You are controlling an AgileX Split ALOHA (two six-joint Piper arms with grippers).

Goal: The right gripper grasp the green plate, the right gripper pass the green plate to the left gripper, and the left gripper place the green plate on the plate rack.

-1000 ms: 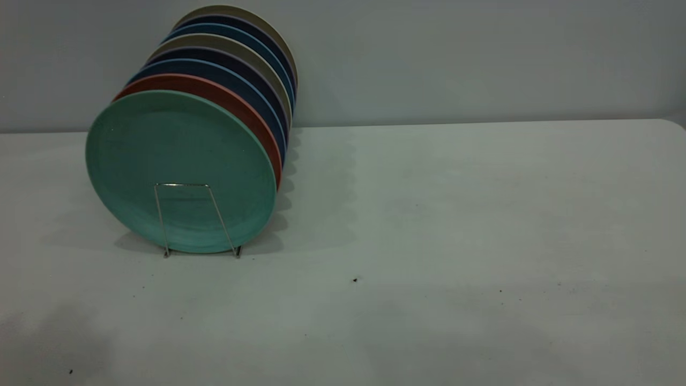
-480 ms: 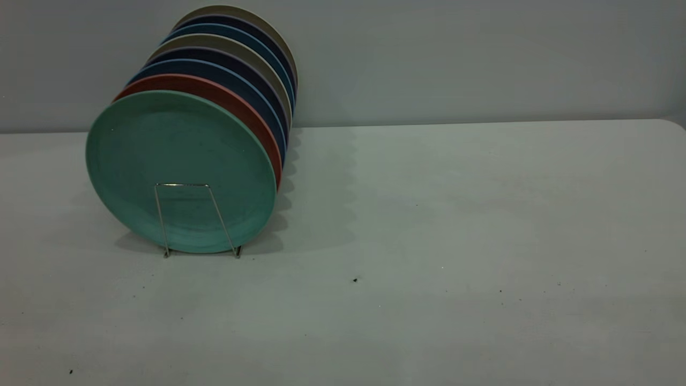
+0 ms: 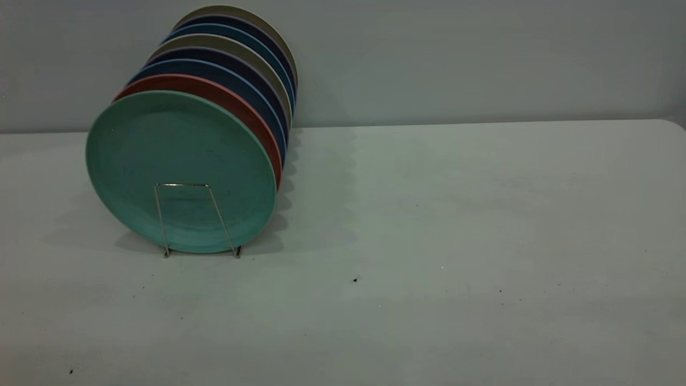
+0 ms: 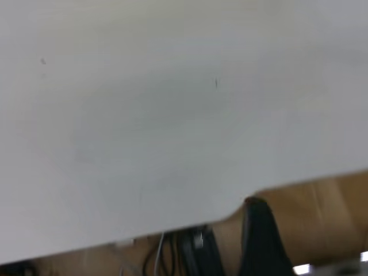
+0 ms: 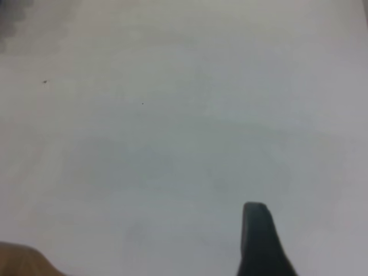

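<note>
Shadow alone has changed: the dark patch that lay on the table (image 3: 455,214) at 7 o'clock a second ago has gone, and the plates and rack stand as they did.

Nearest the exterior camera is bare table top, with a dark speck (image 3: 355,280) just below centre at 6 o'clock. Beyond it, at 9 o'clock, stands the rack (image 3: 185,185), its front wire loop upright with both feet on the table. The green plate (image 3: 177,150) sits on edge right behind that loop, in the front slot, facing the camera and tipped slightly back; its lower rim reaches the table line between the loop's feet. Close behind it is a red plate (image 3: 214,88), then a blue plate (image 3: 214,67), and further plates in navy, grey, blue and beige run back in a row towards 11 o'clock. The last of them is in front of the wall (image 3: 482,53).

The left gripper (image 4: 259,236) shows only in its own wrist view, as a black tip over the table's edge, with brown floor (image 4: 322,213) and cables (image 4: 190,250) beyond the edge. The right gripper (image 5: 259,241) likewise shows only in its own wrist view, a black tip above plain table top. For either, whether it is spread or pressed together cannot be told; neither has anything visibly in it, and the green plate appears in neither wrist view.
</note>
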